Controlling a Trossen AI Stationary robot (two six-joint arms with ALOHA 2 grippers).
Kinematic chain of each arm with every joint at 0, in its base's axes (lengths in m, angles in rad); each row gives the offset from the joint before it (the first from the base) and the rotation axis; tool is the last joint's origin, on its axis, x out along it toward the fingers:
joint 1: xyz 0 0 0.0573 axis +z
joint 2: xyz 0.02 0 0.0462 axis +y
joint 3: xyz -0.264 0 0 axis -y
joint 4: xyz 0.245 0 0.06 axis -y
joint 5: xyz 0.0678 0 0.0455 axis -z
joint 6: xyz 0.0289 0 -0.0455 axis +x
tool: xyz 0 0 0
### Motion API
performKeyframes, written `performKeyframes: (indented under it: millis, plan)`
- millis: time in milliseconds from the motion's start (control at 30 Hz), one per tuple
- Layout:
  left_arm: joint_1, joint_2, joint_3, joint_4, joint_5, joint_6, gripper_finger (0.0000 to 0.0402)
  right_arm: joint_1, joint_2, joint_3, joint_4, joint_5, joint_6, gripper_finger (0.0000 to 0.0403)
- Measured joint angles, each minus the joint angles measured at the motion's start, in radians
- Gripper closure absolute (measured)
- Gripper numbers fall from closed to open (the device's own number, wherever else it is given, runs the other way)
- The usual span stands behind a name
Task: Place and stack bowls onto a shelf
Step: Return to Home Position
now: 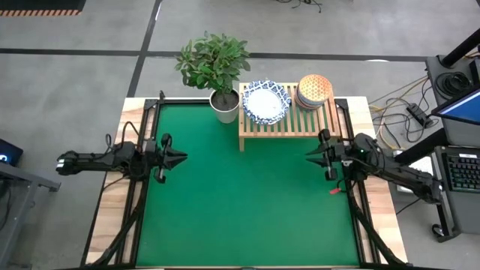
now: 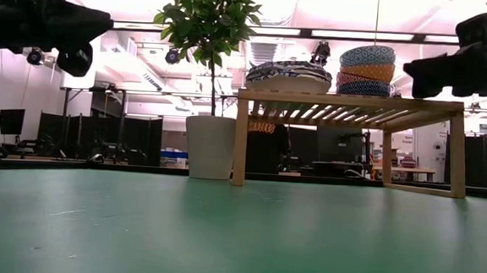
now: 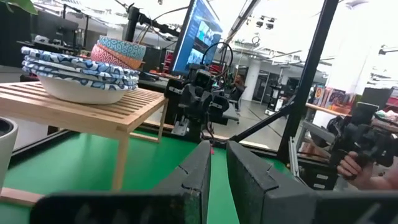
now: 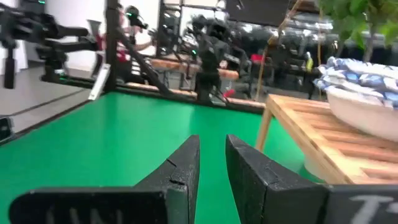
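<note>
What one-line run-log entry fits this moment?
left gripper: empty, left side; right gripper: empty, right side; shelf: white bowls, small bowls stacked

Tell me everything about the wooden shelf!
The shelf is pale wood, a slatted top on straight legs, standing level at the green table's far edge beside the white plant pot. It carries a stack of wide blue-and-white bowls and a stack of smaller colourful bowls. The left gripper and right gripper hang apart from it.

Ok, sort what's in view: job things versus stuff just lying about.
Job: wooden shelf; white blue-rimmed bowl stack; small coloured bowl stack; left gripper, waiting at the table's left side, and right gripper, moving at its right side.
Lying about: potted plant; keyboard.
</note>
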Motion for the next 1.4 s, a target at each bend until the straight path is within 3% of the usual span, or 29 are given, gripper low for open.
performKeyframes:
  millis: [400, 567, 733, 1000, 1400]
  plan:
    - [0.000, 0.005, 0.000, 0.001, -0.001, 0.000, 0.0366, 0.000, 0.048, 0.000, 0.034, 0.018, 0.017, 0.0335]
    - [0.000, 0.009, 0.000, 0.000, -0.001, 0.000, 0.0366, 0.000, 0.050, 0.000, 0.173, 0.029, -0.018, 0.0335]
    - [0.000, 0.011, 0.000, -0.001, -0.001, 0.000, 0.0366, -0.001, 0.060, -0.002, 0.178, 0.198, 0.018, 0.0335]
    - [0.000, 0.014, 0.000, 0.001, 0.000, 0.000, 0.0366, 0.000, 0.127, -0.002, 0.144, 0.327, -0.001, 0.0335]
    - [0.000, 0.016, 0.000, 0.001, 0.000, 0.000, 0.0366, 0.000, 0.224, -0.002, 0.211, 0.327, 0.006, 0.0335]
